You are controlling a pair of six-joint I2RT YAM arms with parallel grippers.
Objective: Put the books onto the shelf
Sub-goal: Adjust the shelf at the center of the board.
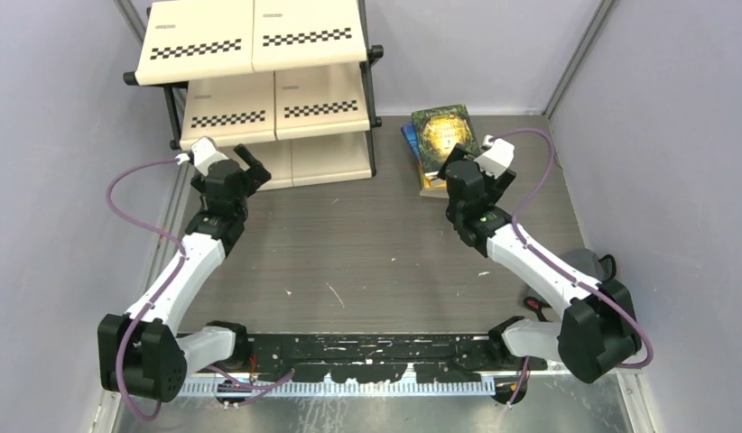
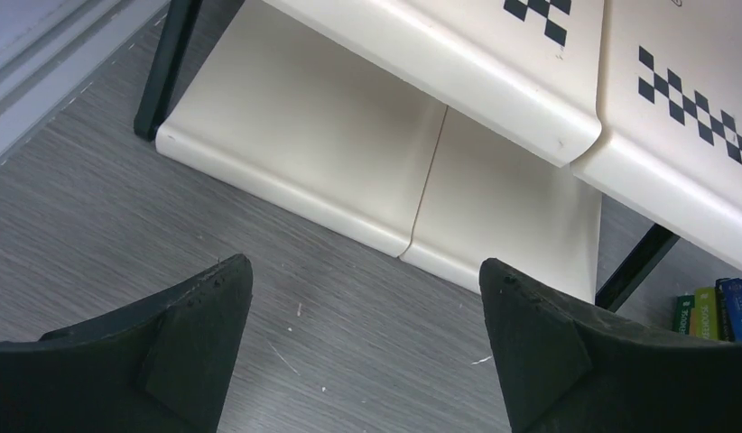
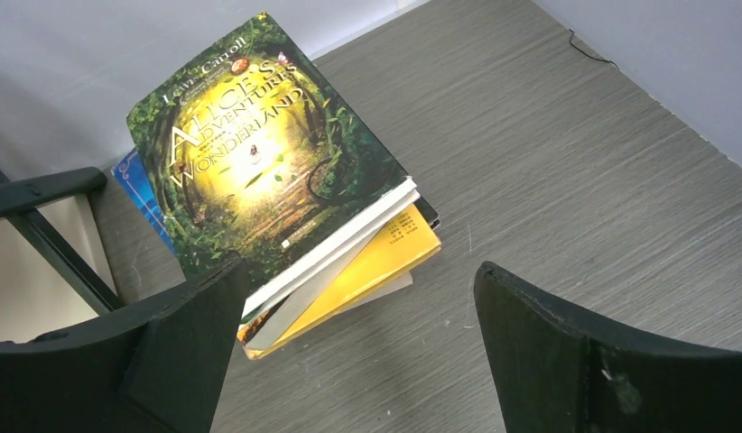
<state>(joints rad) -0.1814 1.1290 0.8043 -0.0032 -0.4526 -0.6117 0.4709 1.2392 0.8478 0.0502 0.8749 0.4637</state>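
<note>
The books [image 1: 444, 133] lie in a small stack on the grey table, to the right of the shelf [image 1: 259, 54]. The top book [image 3: 259, 153] has a dark green-and-gold cover; a yellow one [image 3: 390, 257] and a blue one [image 3: 137, 185] stick out beneath it. My right gripper [image 3: 360, 269] hovers open just in front of the stack, its left finger beside the stack's near corner, holding nothing. Over by the shelf's lowest cream panel [image 2: 331, 135], my left gripper [image 2: 363, 266] stands open and empty above the bare table. The book spines [image 2: 710, 311] show at that view's right edge.
Grey walls close in the table on three sides. The shelf's black frame leg [image 3: 42, 216] stands just left of the stack. A grey round object with a cable [image 1: 586, 262] sits by the right arm. A black mounting rail [image 1: 367, 347] runs along the near edge.
</note>
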